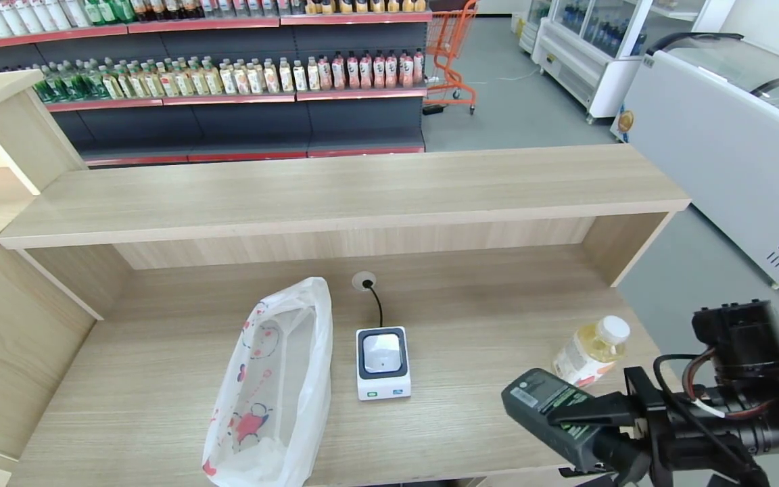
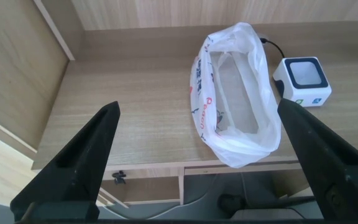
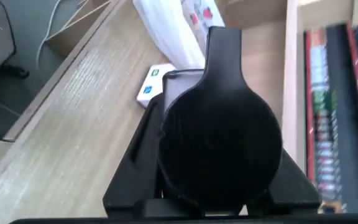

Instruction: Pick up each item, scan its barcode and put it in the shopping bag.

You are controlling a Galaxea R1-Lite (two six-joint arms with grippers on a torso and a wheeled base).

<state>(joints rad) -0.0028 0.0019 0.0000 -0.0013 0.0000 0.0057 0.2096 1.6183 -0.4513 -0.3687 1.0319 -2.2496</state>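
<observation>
Closest to us, low on the right of the head view, our right gripper is clenched around a dark container, which it holds on its side above the near edge of the counter. A pale label patch on the container faces upward; we cannot tell whether that is the barcode. Behind it a yellow bottle with a white cap stands upright on the counter, untouched. The scanner sits mid-counter with its window facing up, well apart from the held container, and the shopping bag lies just beside the scanner on its left, mouth open. Our left gripper is held back out of the head view, its fingers spread wide and holding nothing. We judge the scan of this first item to be the step in hand: next we must carry the container leftward over the scanner, turning its barcode down toward the window, before dropping it into the bag.
</observation>
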